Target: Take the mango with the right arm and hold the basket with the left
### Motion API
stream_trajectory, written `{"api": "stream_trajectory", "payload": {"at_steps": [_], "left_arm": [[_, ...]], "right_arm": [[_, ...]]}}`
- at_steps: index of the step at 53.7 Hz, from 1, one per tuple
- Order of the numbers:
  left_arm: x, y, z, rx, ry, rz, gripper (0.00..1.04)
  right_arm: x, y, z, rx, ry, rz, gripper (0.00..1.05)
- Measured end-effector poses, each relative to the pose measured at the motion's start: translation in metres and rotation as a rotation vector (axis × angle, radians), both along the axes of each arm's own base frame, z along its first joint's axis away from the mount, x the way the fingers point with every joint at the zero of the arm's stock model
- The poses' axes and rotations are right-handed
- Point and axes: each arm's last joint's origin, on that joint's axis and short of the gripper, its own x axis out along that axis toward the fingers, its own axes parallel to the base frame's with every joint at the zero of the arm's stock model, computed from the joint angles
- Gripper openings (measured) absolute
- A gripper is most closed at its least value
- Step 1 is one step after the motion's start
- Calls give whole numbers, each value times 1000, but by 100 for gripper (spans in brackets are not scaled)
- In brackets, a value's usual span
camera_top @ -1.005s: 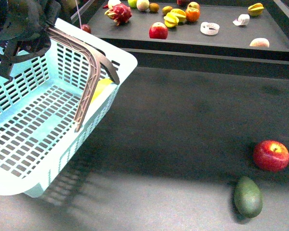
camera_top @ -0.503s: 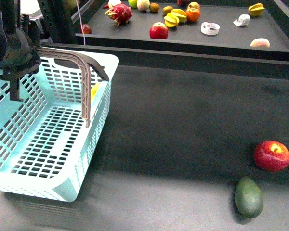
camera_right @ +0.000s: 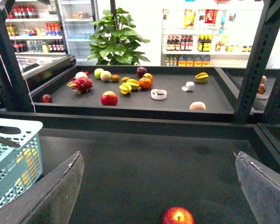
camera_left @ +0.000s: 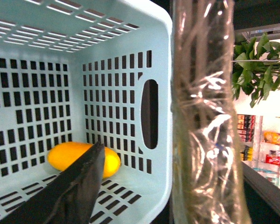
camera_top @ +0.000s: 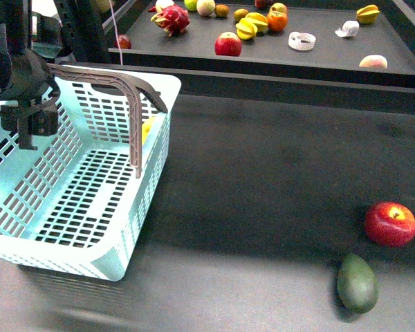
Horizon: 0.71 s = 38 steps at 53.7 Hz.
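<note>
The turquoise basket (camera_top: 149,200) stands at the left of the dark table, one grey-brown handle (camera_top: 135,117) hanging inside it. My left gripper (camera_top: 31,128) is open around the basket's handle. In the left wrist view the handle passes between the two black fingers. The yellow-orange mango (camera_left: 70,156) lies on the basket floor against the wall and shows through the slots (camera_top: 147,128). My right gripper (camera_right: 158,186) is open and empty above the table, out of the front view.
A red apple (camera_top: 389,223) and a dark green pear-shaped fruit (camera_top: 357,282) lie at the front right; the apple also shows under my right gripper (camera_right: 177,217). A raised shelf (camera_top: 277,59) at the back holds several fruits. A black frame post (camera_top: 90,31) stands behind the basket.
The basket has swung from a steep tilt to nearly level and shifted left. My left gripper has come down with it, and is now open.
</note>
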Motion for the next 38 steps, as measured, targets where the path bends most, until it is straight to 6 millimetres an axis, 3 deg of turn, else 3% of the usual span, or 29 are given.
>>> {"api": "stream_trajectory", "payload": {"at_steps": [9, 16, 24, 38], "left_arm": [[-16, 4, 11, 57, 7, -32, 101], [-40, 7, 36, 111, -73, -69, 99], [-72, 11, 51, 168, -111, -100, 99], [-146, 43, 77, 308, -106, -51, 99]], "right_arm": [[0, 0, 0, 0, 0, 0, 97], [0, 0, 0, 0, 0, 0, 97], [0, 0, 0, 0, 0, 0, 97], [0, 0, 0, 0, 0, 0, 97]]}}
